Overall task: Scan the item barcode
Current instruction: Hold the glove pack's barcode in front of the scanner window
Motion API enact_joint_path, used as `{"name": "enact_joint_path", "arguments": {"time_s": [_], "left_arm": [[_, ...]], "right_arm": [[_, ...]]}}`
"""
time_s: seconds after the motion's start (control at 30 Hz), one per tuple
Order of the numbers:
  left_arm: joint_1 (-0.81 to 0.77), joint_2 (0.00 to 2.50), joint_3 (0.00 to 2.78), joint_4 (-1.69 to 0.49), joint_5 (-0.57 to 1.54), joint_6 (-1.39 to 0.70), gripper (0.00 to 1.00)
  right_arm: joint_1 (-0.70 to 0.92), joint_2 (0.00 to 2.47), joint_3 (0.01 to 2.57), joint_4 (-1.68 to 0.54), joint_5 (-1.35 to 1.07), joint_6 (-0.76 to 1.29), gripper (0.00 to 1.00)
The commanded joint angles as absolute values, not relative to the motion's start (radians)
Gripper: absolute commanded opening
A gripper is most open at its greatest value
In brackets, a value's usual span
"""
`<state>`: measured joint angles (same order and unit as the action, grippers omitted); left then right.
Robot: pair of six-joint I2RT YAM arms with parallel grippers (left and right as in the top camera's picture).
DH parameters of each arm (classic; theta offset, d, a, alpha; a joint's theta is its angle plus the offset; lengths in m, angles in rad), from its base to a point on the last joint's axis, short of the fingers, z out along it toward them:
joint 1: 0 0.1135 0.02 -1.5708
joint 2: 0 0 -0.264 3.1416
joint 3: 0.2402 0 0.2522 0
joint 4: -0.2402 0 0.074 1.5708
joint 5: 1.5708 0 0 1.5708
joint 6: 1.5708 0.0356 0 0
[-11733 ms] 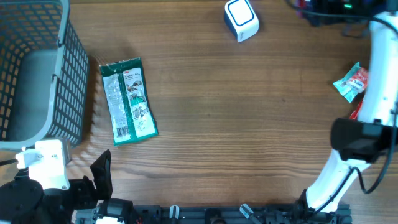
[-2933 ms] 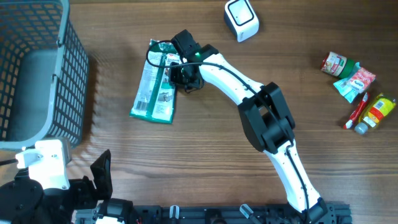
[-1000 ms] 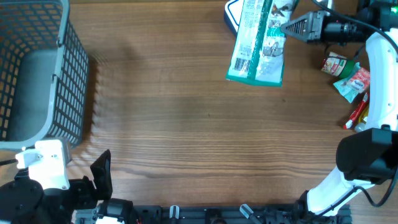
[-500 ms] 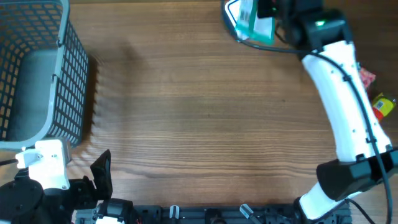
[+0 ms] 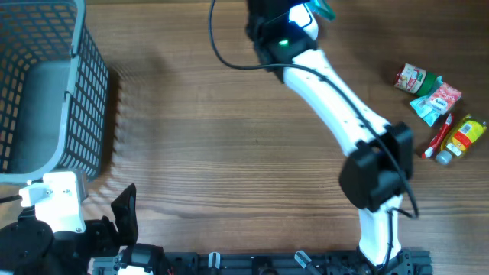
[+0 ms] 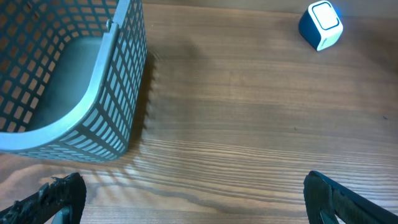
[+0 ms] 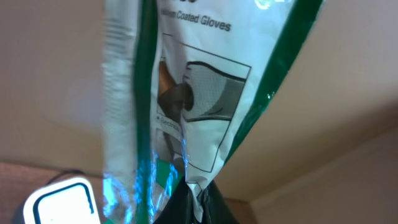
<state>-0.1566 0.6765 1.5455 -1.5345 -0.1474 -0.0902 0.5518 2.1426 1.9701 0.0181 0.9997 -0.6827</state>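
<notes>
The right tool (image 7: 189, 198) is clenched on the lower edge of the glove packet (image 7: 186, 87), which stands up out of it with its printed face towards the wrist camera. The barcode scanner (image 7: 59, 202) sits just below this tool, to the left in the wrist view. From overhead, the arm hides most of the packet. The left tool (image 6: 193, 186) is spread wide and grasps nothing, high over the bench (image 6: 249, 124). The grey basket (image 6: 118, 93) is ahead of it on the left. A cluster of groceries (image 5: 437, 107) lies well apart from the right tool.
</notes>
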Motion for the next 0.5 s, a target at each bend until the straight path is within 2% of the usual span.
{"name": "enact_joint_path", "arguments": {"time_s": [0.0, 0.17, 0.33, 0.47], "left_arm": [[-0.153, 0.676, 1.547, -1.532, -0.142, -0.078, 1.00], [-0.153, 0.676, 1.547, -1.532, -0.142, -0.078, 1.00], [-0.153, 0.676, 1.547, -1.532, -0.142, -0.078, 1.00], [-0.153, 0.676, 1.547, -1.532, -0.142, -0.078, 1.00]], "right_arm": [[0.547, 2.163, 1.983, 0.078, 1.105, -0.871, 0.04], [0.549, 2.163, 1.983, 0.246, 1.103, -1.022, 0.04], [0.534, 2.170, 1.976, 0.646, 1.048, -1.339, 0.05], [0.530, 2.170, 1.810, 1.029, 0.820, -1.655, 0.04]]}}
